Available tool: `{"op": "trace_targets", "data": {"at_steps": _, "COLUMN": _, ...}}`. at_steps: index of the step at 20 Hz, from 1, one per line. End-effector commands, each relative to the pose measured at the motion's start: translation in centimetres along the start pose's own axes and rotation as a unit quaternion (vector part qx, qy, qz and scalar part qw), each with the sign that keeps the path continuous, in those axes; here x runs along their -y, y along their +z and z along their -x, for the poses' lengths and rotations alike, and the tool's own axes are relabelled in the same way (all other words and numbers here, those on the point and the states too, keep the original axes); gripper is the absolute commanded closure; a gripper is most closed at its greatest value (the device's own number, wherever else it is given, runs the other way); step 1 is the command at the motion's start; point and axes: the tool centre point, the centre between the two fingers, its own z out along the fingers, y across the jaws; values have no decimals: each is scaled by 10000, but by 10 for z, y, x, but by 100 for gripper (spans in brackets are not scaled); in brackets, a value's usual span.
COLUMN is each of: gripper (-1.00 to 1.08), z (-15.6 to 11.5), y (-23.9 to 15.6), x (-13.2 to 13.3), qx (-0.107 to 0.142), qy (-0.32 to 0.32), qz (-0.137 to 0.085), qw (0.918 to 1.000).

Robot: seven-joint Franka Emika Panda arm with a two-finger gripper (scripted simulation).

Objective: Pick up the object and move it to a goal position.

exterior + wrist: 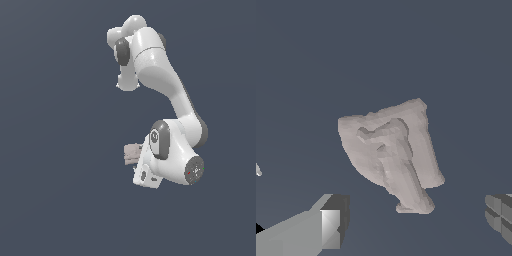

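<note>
The object point(388, 155) is a pale pinkish-beige lumpy block, seen in the wrist view against the dark floor. My gripper point(415, 219) is open over it. One finger point(331, 225) and the other finger point(499, 216) stand wide apart on either side, with a clear gap between each of them and the block. In the exterior view the object point(132, 152) pokes out at the exterior view's left of the bent-over wrist, which hides the fingertips.
The white arm point(165, 75) arches from the top of the exterior view down to the wrist. Around it there is only a plain dark blue-grey surface point(55, 190). No goal marker shows.
</note>
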Motion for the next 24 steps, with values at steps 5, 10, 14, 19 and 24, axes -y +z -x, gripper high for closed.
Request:
{"op": "trace_targets", "data": {"at_steps": 5, "gripper": -100, "z": -5, "y": 4, "x": 3, "qx": 269, "qy": -478, "qz": -132, "qw": 9984}}
{"op": "trace_targets", "data": {"at_steps": 10, "gripper": -100, "z": -7, "y": 5, "x": 5, "qx": 363, "qy": -649, "qz": -186, "qw": 9971}}
{"op": "trace_targets", "data": {"at_steps": 14, "gripper": -100, "z": -7, "y": 6, "x": 5, "qx": 369, "qy": -660, "qz": -190, "qw": 9970}}
{"op": "trace_targets", "data": {"at_steps": 19, "gripper": -100, "z": -7, "y": 7, "x": 6, "qx": 369, "qy": -660, "qz": -190, "qw": 9970}}
{"op": "trace_targets", "data": {"at_steps": 24, "gripper": -100, "z": -7, "y": 12, "x": 6, "qx": 370, "qy": -663, "qz": -191, "qw": 9969}}
